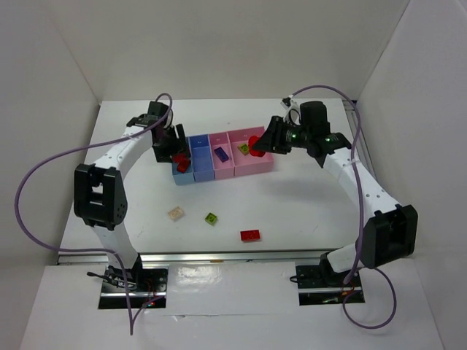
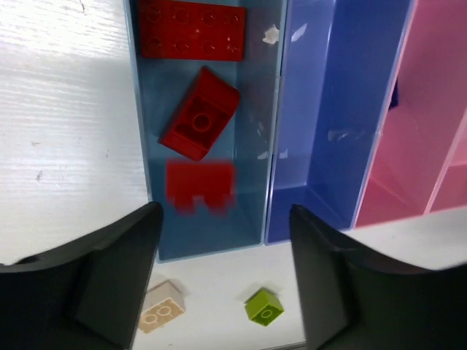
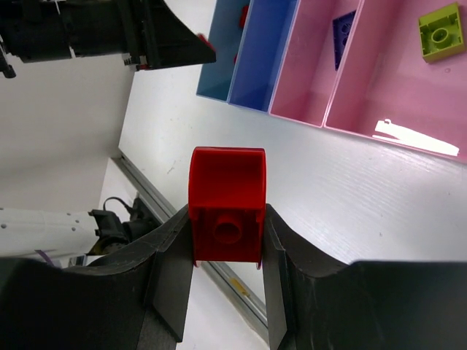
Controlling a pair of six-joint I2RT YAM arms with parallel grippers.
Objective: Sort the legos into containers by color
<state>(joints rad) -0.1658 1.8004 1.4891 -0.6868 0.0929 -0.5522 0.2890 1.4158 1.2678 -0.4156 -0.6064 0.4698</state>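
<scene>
The containers (image 1: 260,169) are a joined row: light blue (image 2: 252,211), darker blue (image 2: 343,109), pink (image 2: 419,138) and a wider pink (image 3: 394,87). My left gripper (image 2: 222,281) hangs open over the light blue bin's near end with nothing between its fingers. In that bin are a red plate (image 2: 192,29), a red brick (image 2: 200,113) and a blurred red brick (image 2: 200,186). My right gripper (image 3: 227,219) is shut on a red lego (image 3: 227,193) beside the wider pink bin. A dark purple lego (image 3: 343,36) lies in the pink bin and a lime one (image 3: 440,33) in the wider pink bin.
Loose on the table in front of the bins lie a cream lego (image 1: 176,214), a lime green lego (image 1: 211,218) and a red lego (image 1: 250,235). White walls close in the table on the left, right and back.
</scene>
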